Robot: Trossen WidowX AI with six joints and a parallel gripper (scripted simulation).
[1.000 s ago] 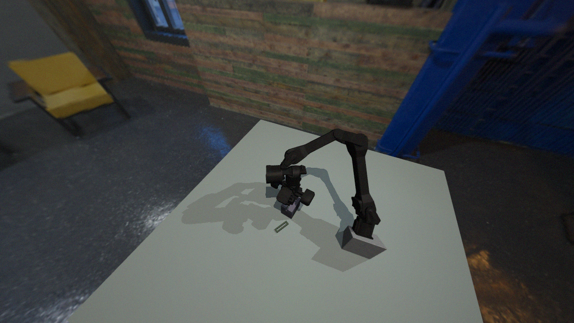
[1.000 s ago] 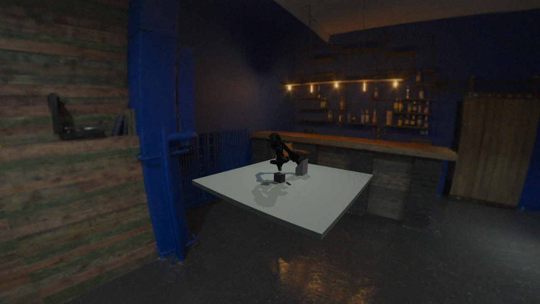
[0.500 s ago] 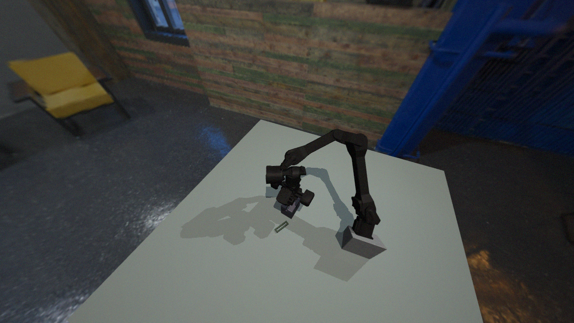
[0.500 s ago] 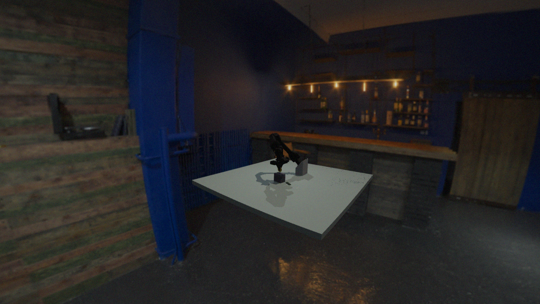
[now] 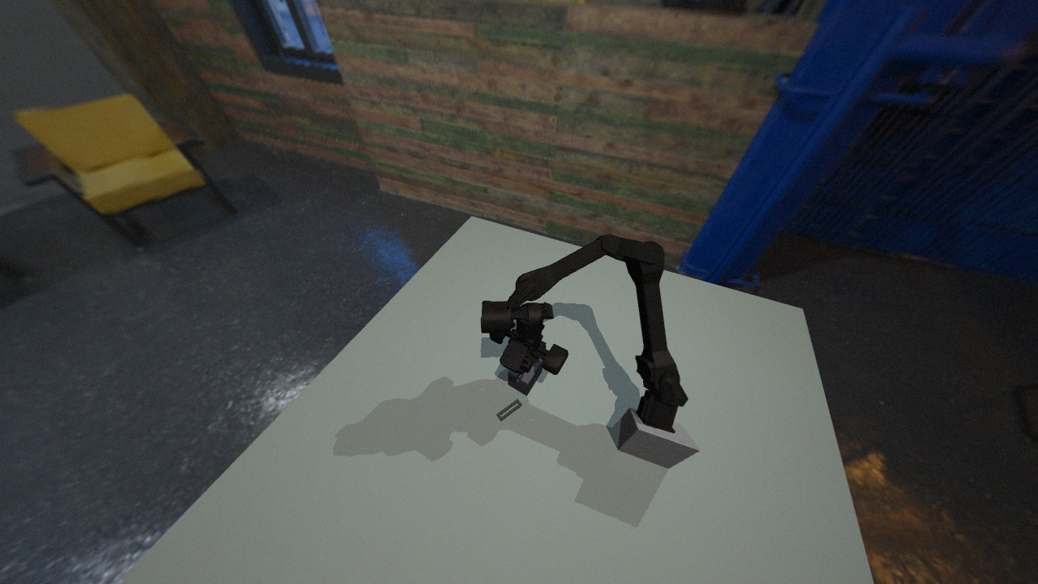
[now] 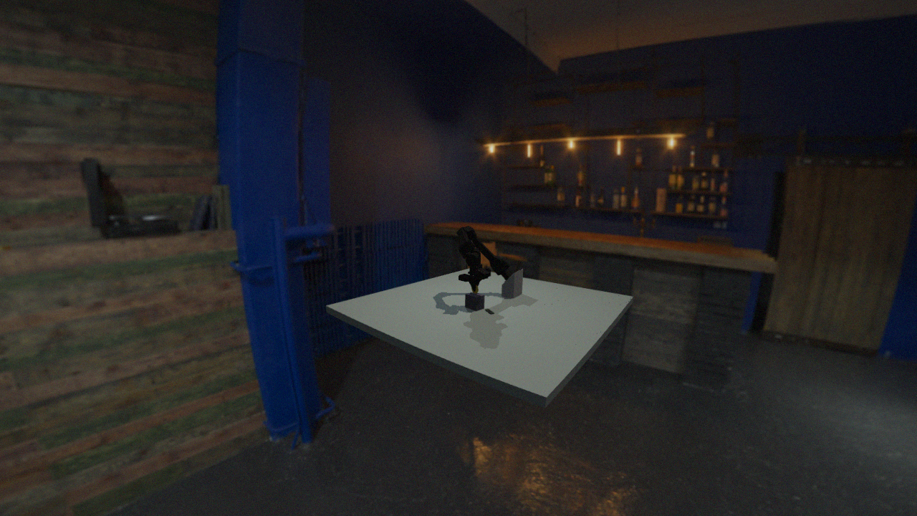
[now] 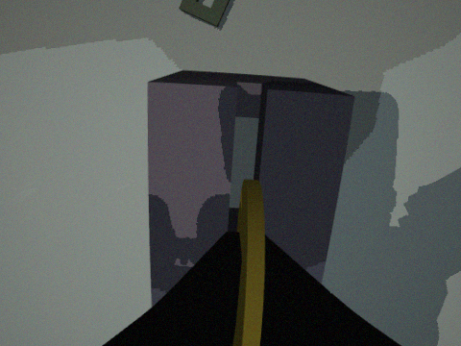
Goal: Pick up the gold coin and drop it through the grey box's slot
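Observation:
My gripper (image 7: 243, 247) (image 6: 475, 286) is shut on the gold coin (image 7: 253, 269) (image 6: 476, 289), which hangs edge-down above the grey box (image 7: 184, 125) (image 5: 519, 385) (image 6: 474, 302). In the wrist view the coin runs roughly along the slot (image 7: 245, 159). Its far end overlaps the slot and its right side lies over the slot's right edge. The exterior view shows the coin just above the lid; whether it touches is too small to tell. The dark-green holder (image 7: 211, 15) (image 5: 499, 417) (image 6: 489, 312) lies on the table beyond the box, empty. In the top view the fingertips are hidden.
The arm's grey base block (image 5: 657, 444) (image 6: 512, 284) stands to the right of the box in the top and exterior views. The arm arches from it over the white table (image 5: 726, 522) (image 6: 544, 359). Arm shadows cross the table and lid.

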